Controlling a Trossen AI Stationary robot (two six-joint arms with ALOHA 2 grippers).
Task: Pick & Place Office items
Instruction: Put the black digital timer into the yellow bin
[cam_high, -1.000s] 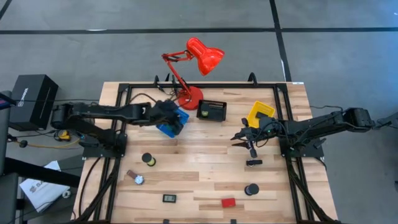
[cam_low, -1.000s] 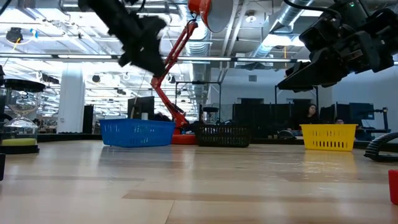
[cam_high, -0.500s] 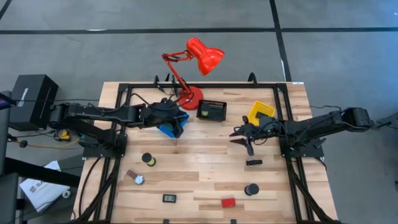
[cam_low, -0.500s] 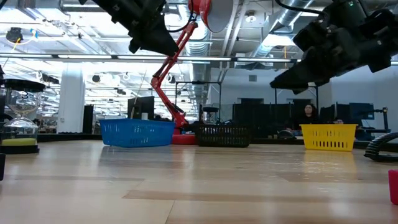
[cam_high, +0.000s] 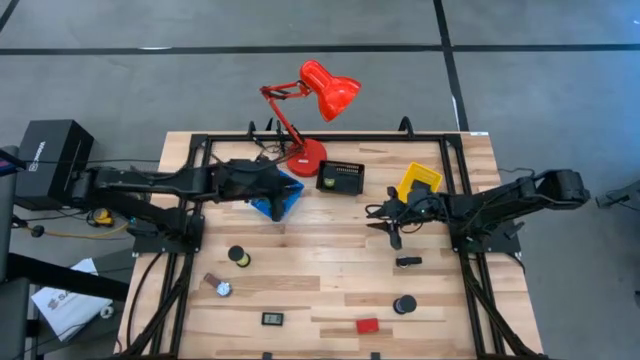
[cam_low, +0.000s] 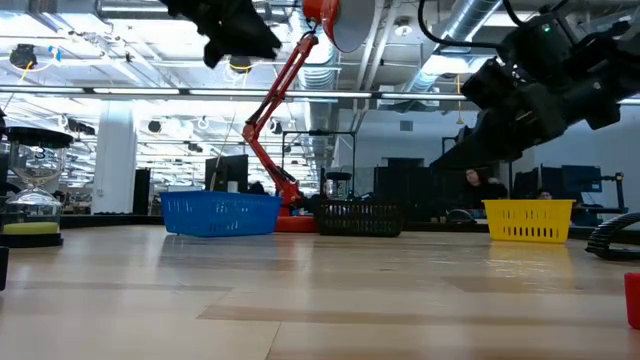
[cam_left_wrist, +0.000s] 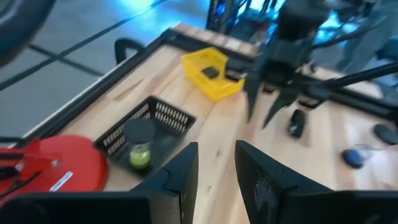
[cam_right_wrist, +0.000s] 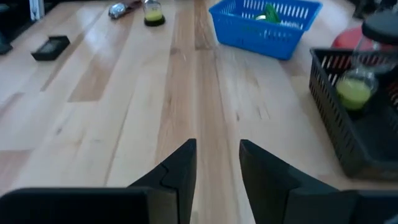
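My left gripper (cam_high: 274, 204) hangs open and empty above the blue bin (cam_high: 287, 190), high up in the low view (cam_low: 243, 30). My right gripper (cam_high: 391, 231) is open and empty, raised over bare table in front of the yellow bin (cam_high: 418, 183). A black clip (cam_high: 407, 262) lies just nearer than it. Resting on the near table are an hourglass with black caps and yellow-green sand (cam_high: 238, 256), a silvery roll (cam_high: 221, 289), a tiny black gadget (cam_high: 272, 319), a red block (cam_high: 367, 325) and a black cylinder (cam_high: 404, 303). The left wrist view shows its fingers parted (cam_left_wrist: 216, 171); the right wrist view likewise (cam_right_wrist: 217, 168).
The tall red desk lamp (cam_high: 310, 110) stands at the far edge beside the black bin (cam_high: 341, 177), which holds a small bottle with green contents (cam_left_wrist: 140, 146). The yellow bin holds a dark item (cam_left_wrist: 210, 73). A green thing lies in the blue bin (cam_right_wrist: 272, 11). Bare wood lies between the arms.
My left gripper has risen over the blue bin and shifted slightly. My right gripper has drifted a little toward the table's left and far side, away from the black clip. No object on the table has moved.
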